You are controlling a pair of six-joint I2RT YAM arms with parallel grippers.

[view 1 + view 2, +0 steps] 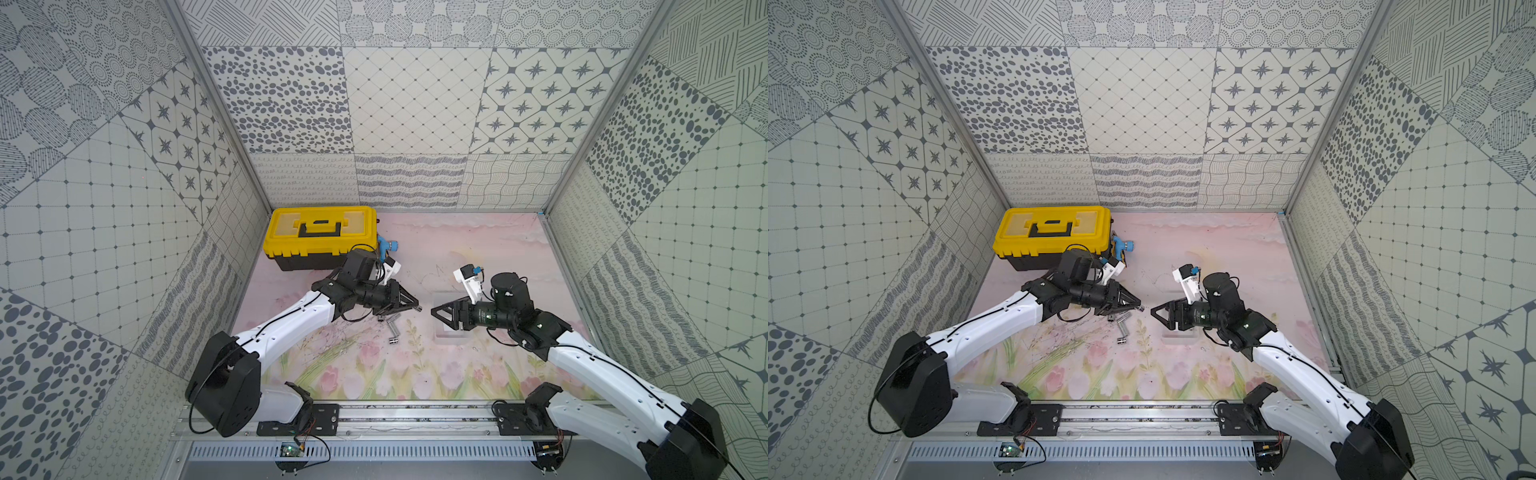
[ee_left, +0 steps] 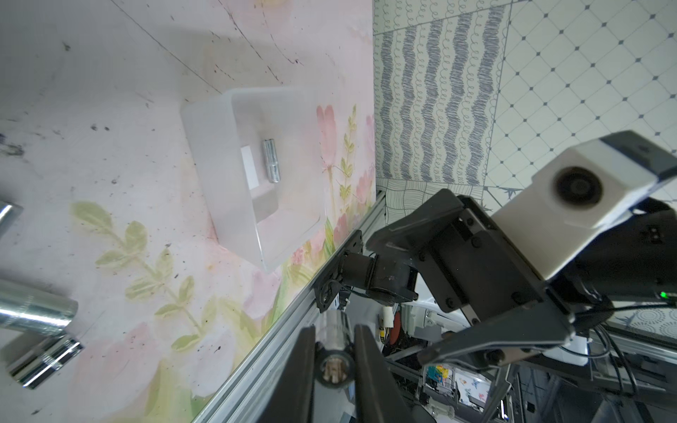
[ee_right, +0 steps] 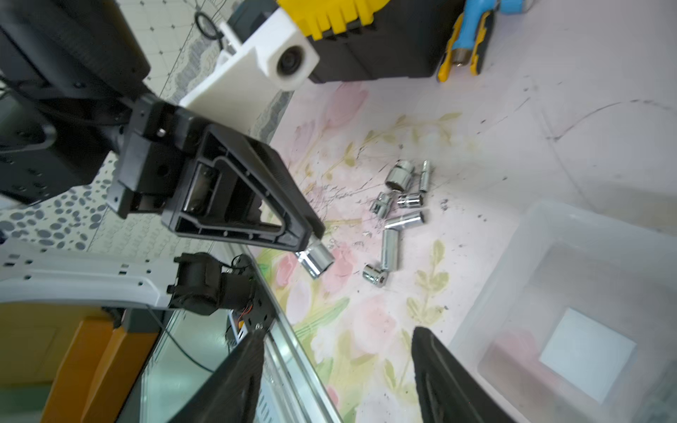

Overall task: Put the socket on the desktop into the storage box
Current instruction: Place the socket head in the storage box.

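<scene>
Far left: big yellow-lidded black plastic toolbox point(image 1: 320, 232), shut, not our target; a blue-and-yellow handled tool point(image 1: 386, 247) sits just beside it. Left gripper point(image 1: 413, 306) is clamped on a short chrome steel socket point(image 3: 318, 259), lifted clear of the desktop and pointing at the other arm. Near its tips the loose pile of chrome sockets point(image 3: 406, 219) lies on the desktop, several to go. Right gripper point(image 1: 434, 311) faces it tip to tip, near but apart, jaws spread, nothing in them. Right again: small shallow translucent whitish plastic storage box point(image 2: 219, 183), white patch on its floor, one long chrome socket point(image 2: 270, 165) lying inside (so early in the job, by my read). Step in hand looks like transport of the held socket, maybe a hand-off. Next move needs either the spread jaws closing on the socket's free end before the left lets go, or the right arm clearing off, since in both top views it hangs over the box. Surface: pink floral printed mat point(image 1: 374, 365), scuffed with dark marks, aluminium rail point(image 1: 415, 415) along the near edge. Room: three walls of grey-on-white patterned panels point(image 1: 415, 104).
</scene>
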